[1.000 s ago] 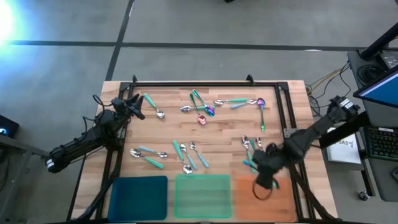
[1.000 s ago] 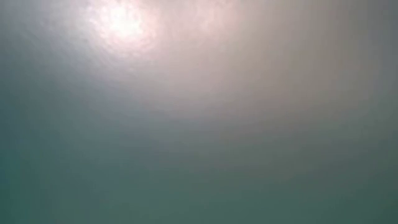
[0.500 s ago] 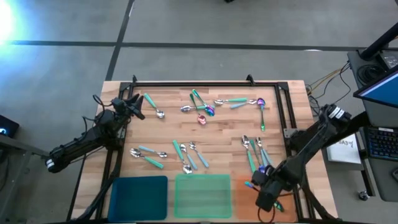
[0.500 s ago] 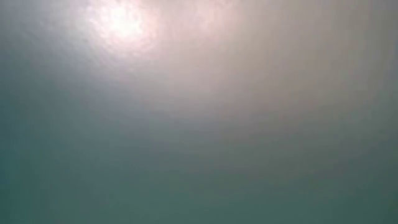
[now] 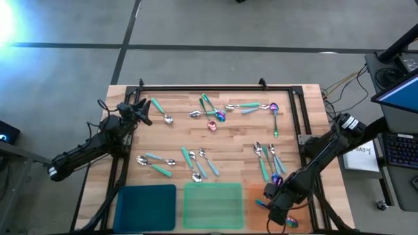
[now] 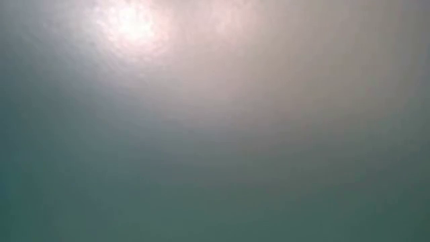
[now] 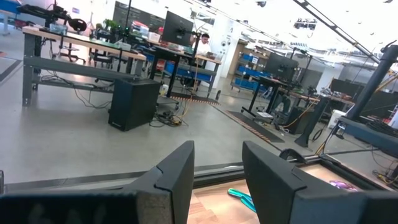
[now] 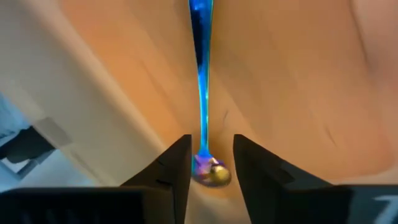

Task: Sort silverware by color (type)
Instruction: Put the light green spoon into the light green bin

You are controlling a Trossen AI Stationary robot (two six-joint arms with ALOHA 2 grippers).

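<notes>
wooden counter [image 5: 228, 156] boards carry everything, a black frame running round them. at the left edge the left gripper [image 5: 140, 112] hangs with its fingers apart and nothing between them, a teal-handled spoon [image 5: 160, 109] just beside it. three flat trays line the near edge: blue tray [image 5: 145, 207], green tray [image 5: 213, 207], orange tray [image 5: 256, 212]. spoons lie loose in clusters toward the far edge middle, the near left and the right side. at the near right corner the right gripper [image 5: 277, 210] sits low over the orange tray, fingers parted, an iridescent spoon [image 8: 204, 112] lying on the tray between them; whether they touch it i cannot tell.
</notes>
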